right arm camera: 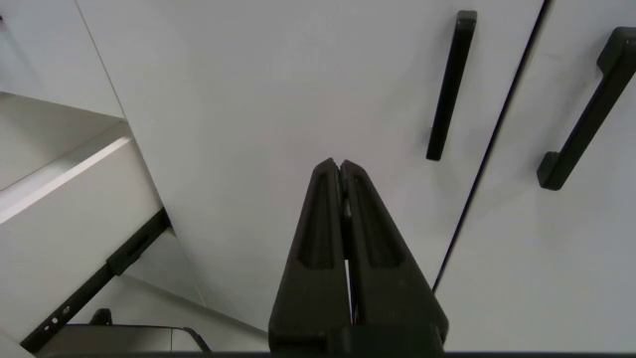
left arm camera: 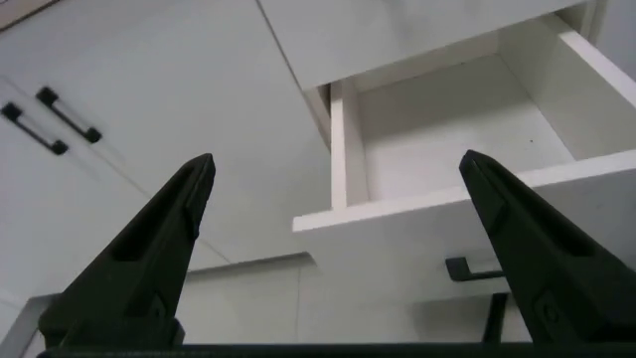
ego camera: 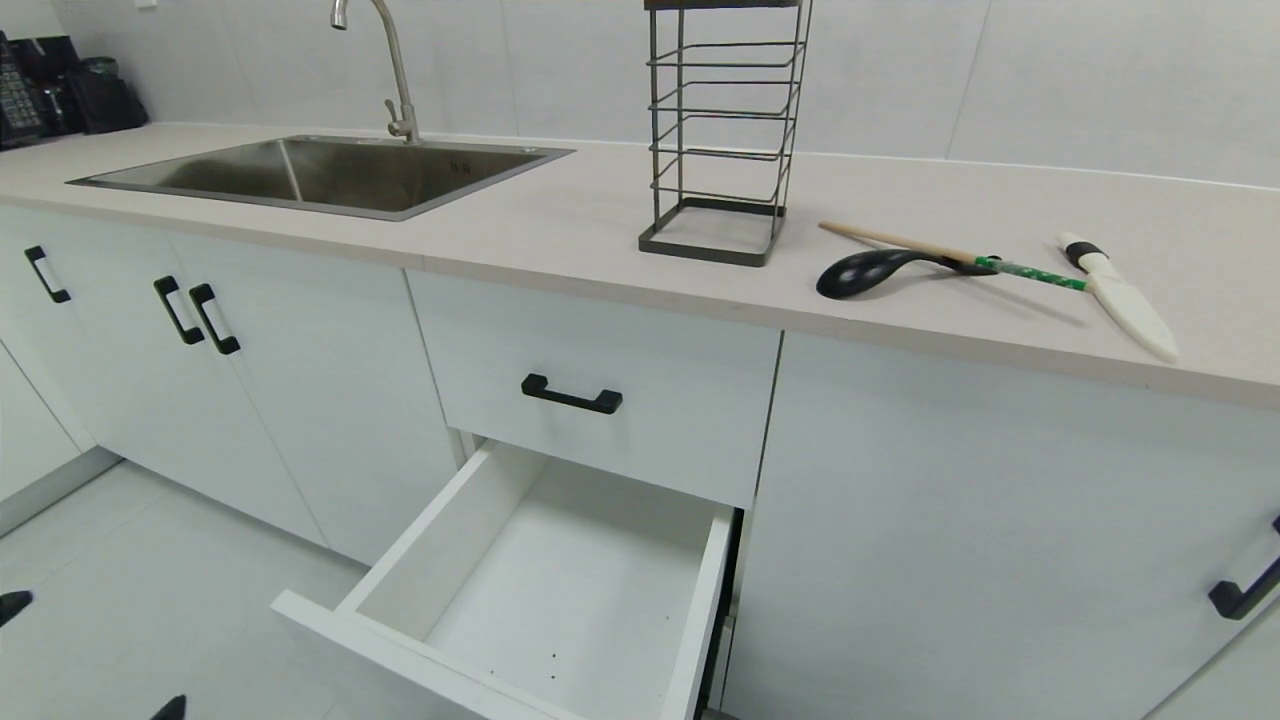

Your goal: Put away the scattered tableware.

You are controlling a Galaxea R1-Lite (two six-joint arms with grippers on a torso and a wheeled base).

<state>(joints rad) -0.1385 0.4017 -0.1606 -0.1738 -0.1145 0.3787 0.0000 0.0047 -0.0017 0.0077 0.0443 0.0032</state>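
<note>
Tableware lies on the worktop [ego camera: 560,215] right of the wire rack [ego camera: 722,130]: a black spoon [ego camera: 862,272], a wooden chopstick [ego camera: 900,241] touching its handle, and a white knife [ego camera: 1125,302] farthest from the rack. Below the rack, a drawer [ego camera: 690,640] stands pulled out. The left gripper [left arm camera: 338,164] has its fingers spread wide; the right gripper [right arm camera: 341,169] has its fingers pressed together, empty.

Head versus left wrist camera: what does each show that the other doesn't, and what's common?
Head view: the countertop with the black ladle, the white utensil, the wire rack and the sink. Left wrist view: the left gripper close up, fingers spread open, and a black handle on the drawer's front face. Both: the pulled-out white drawer.
</note>
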